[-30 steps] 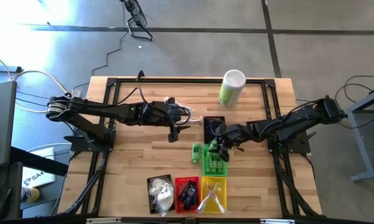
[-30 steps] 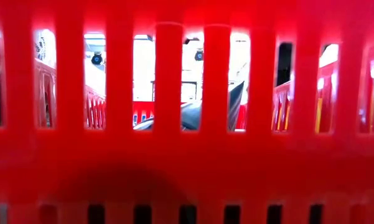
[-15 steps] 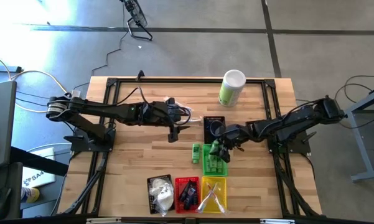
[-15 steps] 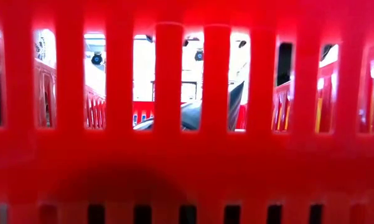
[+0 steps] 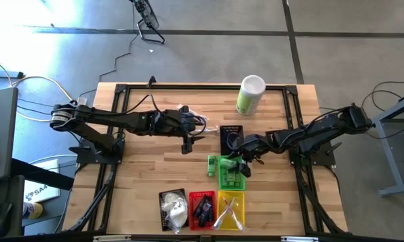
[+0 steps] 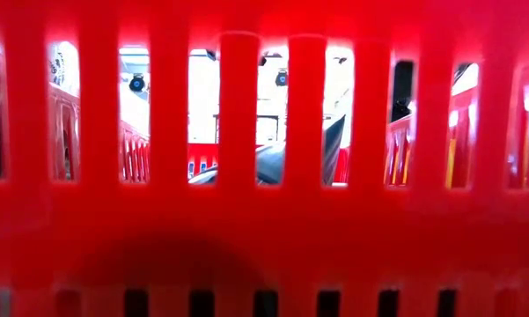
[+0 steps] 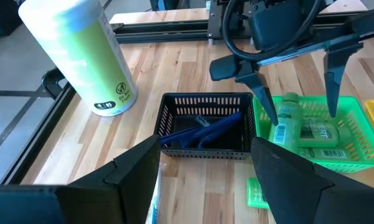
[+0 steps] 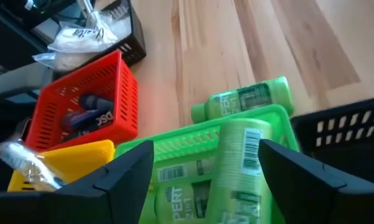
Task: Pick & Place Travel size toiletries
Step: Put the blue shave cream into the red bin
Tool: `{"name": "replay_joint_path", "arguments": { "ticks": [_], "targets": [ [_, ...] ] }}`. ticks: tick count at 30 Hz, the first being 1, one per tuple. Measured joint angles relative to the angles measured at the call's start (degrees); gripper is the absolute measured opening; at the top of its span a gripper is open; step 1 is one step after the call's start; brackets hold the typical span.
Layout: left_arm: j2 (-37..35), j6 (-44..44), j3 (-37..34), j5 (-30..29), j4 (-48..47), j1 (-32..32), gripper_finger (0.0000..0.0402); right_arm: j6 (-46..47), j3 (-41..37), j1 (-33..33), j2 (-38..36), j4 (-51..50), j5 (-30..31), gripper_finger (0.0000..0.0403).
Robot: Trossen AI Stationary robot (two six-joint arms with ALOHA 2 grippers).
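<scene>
The right end effector [image 5: 240, 163] hangs over the green slatted plastic basket [image 5: 223, 180] near the middle of the wooden counter [image 5: 148, 168], its two dark fingers spread apart with nothing between them; the left wrist view shows both fingers pointing down into the basket, a small green bottle with a white label [image 7: 311, 132] lying flat on the other bottles just below and between their tips. That bottle looks to be resting in the basket and free of the fingers. One more small green bottle [image 5: 212, 165] lies on the bare counter just clear of the outside of the green basket, on the side toward the left arm; in the right wrist view it [image 8: 244, 99] lies on its side with its long axis running along the basket wall. It is just beside the right end effector and well apart from the left end effector [image 5: 187, 144], which waits above the counter farther toward the left arm, its fingers parted and empty. So the right arm is the nearer one for that stray bottle, and a grasp would probably need the fingers turned to close across its width.
</scene>
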Motion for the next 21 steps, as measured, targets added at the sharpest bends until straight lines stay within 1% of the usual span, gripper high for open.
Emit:
{"name": "replay_joint_path", "arguments": {
  "ticks": [8,14,17,21],
  "targets": [
    [0.0,-0.2,0.0,0.0,0.0,0.0,0.0245,-3.2,0.0,-1.5,0.0,2.8,-0.8,0.0248],
    [0.0,-1.1,0.0,0.0,-0.5,0.0,0.0245,-3.2,0.0,-3.2,-0.2,2.8,-2.9,0.0222],
    [0.0,-1.1,0.0,0.0,-0.9,0.0,0.0245,-3.2,0.0,-3.8,-0.2,3.0,-2.8,0.0209],
    [0.0,-1.2,0.0,0.0,-1.3,0.0,0.0245,-4.7,0.0,-4.4,-0.2,5.9,-2.9,0.0189]
  ]
}}
